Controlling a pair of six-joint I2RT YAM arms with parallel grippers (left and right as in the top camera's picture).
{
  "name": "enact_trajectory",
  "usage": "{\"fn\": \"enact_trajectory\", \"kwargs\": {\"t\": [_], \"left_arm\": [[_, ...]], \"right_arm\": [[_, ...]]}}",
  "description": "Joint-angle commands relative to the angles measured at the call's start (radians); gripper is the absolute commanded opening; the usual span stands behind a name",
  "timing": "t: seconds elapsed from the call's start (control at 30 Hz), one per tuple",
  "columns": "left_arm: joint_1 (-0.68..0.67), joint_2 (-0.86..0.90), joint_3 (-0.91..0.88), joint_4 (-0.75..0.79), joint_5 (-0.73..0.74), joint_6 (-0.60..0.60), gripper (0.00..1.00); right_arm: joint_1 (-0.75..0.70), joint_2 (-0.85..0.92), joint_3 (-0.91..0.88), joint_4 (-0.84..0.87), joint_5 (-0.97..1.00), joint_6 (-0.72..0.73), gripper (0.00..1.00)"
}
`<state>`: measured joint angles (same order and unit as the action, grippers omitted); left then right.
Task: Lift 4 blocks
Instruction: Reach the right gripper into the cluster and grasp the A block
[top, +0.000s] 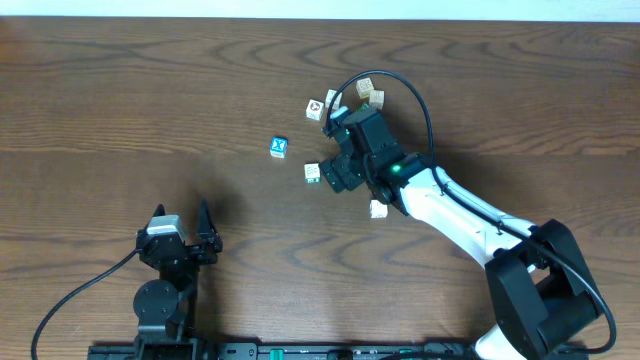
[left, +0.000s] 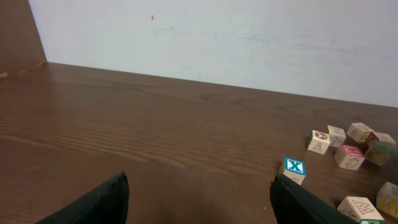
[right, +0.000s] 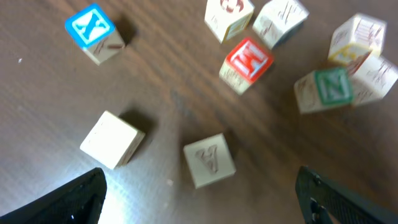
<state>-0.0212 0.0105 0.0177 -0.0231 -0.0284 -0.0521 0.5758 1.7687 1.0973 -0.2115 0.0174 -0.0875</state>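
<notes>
The right pincer (right: 202, 186) hangs low over the table (top: 120, 100) with its fingers spread wide and gripping nothing. Straight ahead at twelve o'clock in its own camera, resting on the wood, is a cream block with a faint A (right: 209, 160), so the wide stance looks meant for straddling a block from above. A plain cream block (right: 112, 140) lies at ten o'clock, apart from it, and the blue block (right: 93, 31) with the white X sits farther off at eleven. A red-faced block (right: 247, 62) at one o'clock and a green-faced block (right: 326, 90) at two mingle with more cream ones, close enough to crowd a grip there. No block is off the wood. The left pincer (left: 199, 199) is spread too and empty, raised near the table's seven o'clock edge, probably kept clear because every block lies nearer the other arm.
</notes>
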Motion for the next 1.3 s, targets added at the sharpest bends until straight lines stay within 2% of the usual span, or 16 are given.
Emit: {"fn": "enact_trajectory", "kwargs": {"t": [0.0, 0.3, 0.53, 0.73, 1.03, 1.27], "left_arm": [[0.005, -0.005, -0.014, -0.048, -0.013, -0.002, 0.73], [0.005, -0.005, -0.014, -0.048, -0.013, -0.002, 0.73], [0.005, -0.005, -0.014, -0.048, -0.013, -0.002, 0.73], [0.005, -0.005, -0.014, -0.048, -0.013, -0.002, 0.73], [0.005, -0.005, -0.014, -0.048, -0.013, -0.002, 0.73], [0.005, -0.005, -0.014, -0.048, -0.013, -0.002, 0.73]], "right_arm": [[-0.023, 0.046, 0.016, 0.024, -0.013, -0.067, 0.94], [-0.045, 0.191, 0.058, 0.068, -0.057, -0.094, 0.89], [-0.037, 0.254, 0.133, 0.063, -0.056, -0.102, 0.74], [-0.029, 0.254, 0.155, 0.056, -0.055, -0.097, 0.54], [-0.025, 0.254, 0.155, -0.007, -0.052, -0.09, 0.61], [-0.024, 0.254, 0.155, -0.055, -0.052, -0.094, 0.55]]}}
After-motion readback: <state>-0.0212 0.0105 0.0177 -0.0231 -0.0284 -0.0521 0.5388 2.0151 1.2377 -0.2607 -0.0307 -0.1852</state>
